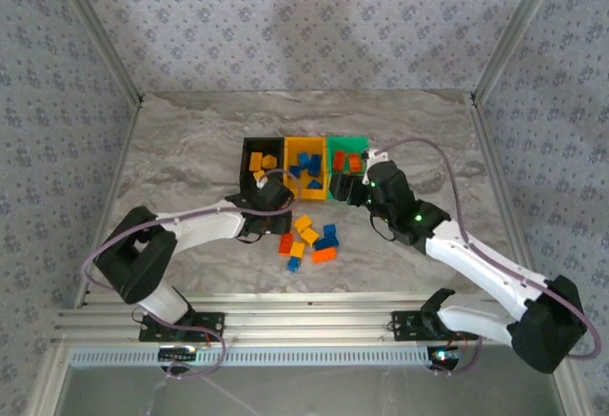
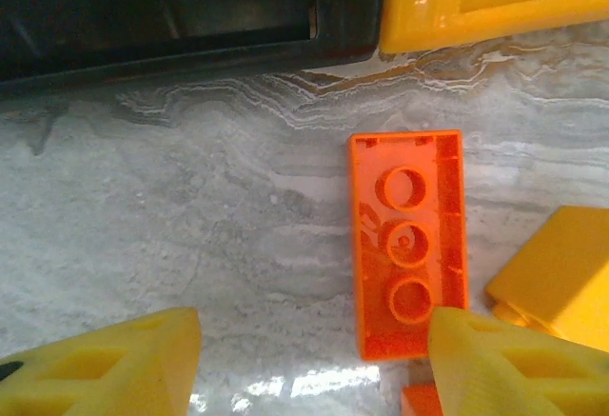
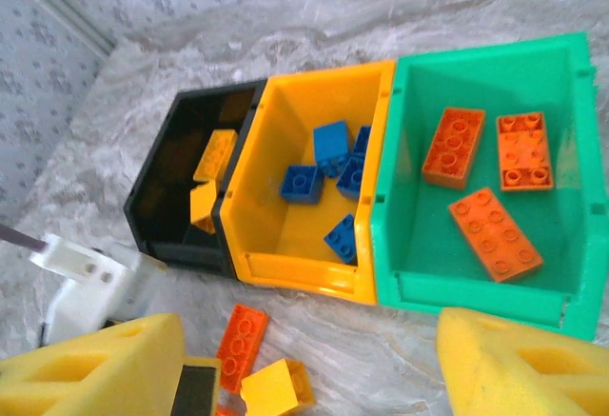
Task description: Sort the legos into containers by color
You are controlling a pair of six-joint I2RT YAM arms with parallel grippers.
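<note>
Three containers stand in a row: black (image 1: 259, 161) holding yellow legos (image 3: 217, 154), yellow-orange (image 1: 305, 167) holding several blue legos (image 3: 331, 140), green (image 1: 348, 159) holding three red-orange legos (image 3: 495, 233). Loose legos (image 1: 310, 241) in all three colours lie in front of them. My left gripper (image 2: 314, 368) hangs open just in front of the black container (image 2: 171, 16). An upside-down red-orange lego (image 2: 407, 245) lies by its right finger (image 2: 514, 368). My right gripper (image 3: 314, 370) is open and empty in front of the yellow-orange container (image 3: 304, 264) and the green one (image 3: 476, 287).
A yellow lego (image 2: 561, 278) lies to the right of the red-orange one. The left arm's white wrist (image 3: 90, 283) sits close to my right gripper's left finger. Metal frame posts and patterned walls bound the marble table (image 1: 190, 140).
</note>
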